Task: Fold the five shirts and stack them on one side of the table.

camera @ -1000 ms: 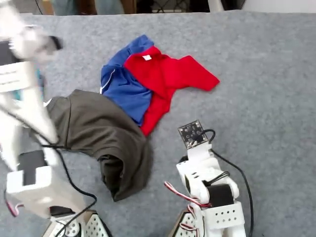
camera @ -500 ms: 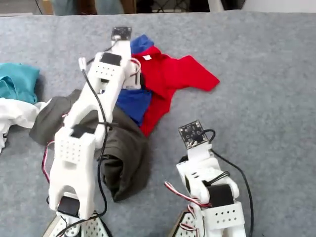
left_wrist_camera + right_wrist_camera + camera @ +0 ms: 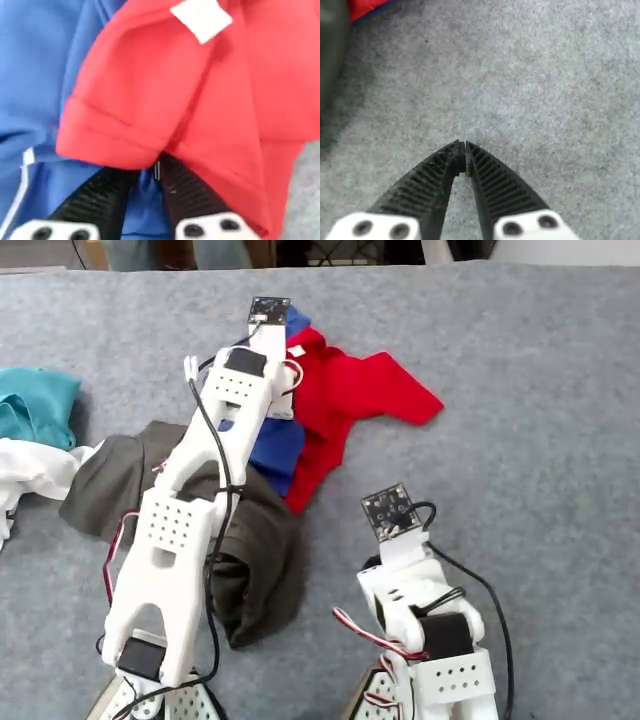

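All five lie rumpled, unfolded: teal cotton shirt (image 3: pixel 35 405), white shirt (image 3: pixel 30 475), olive shirt (image 3: pixel 110 480), blue shirt (image 3: pixel 272 445), red short-sleeved shirt (image 3: pixel 350 390). Left tool (image 3: pixel 157 169) at the red sleeve, grip impossible to tell; right tool (image 3: pixel 465 147) clenched, empty.

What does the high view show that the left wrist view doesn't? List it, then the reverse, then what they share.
High view, not left wrist: the dark shirt, teal shirt and white shirt lying toward the left side, and the right arm at the near edge. Left wrist, not high: the left gripper's fingers together at the red shirt's sleeve hem, and a white tag on that shirt. Both: the red shirt lapping over the blue shirt.
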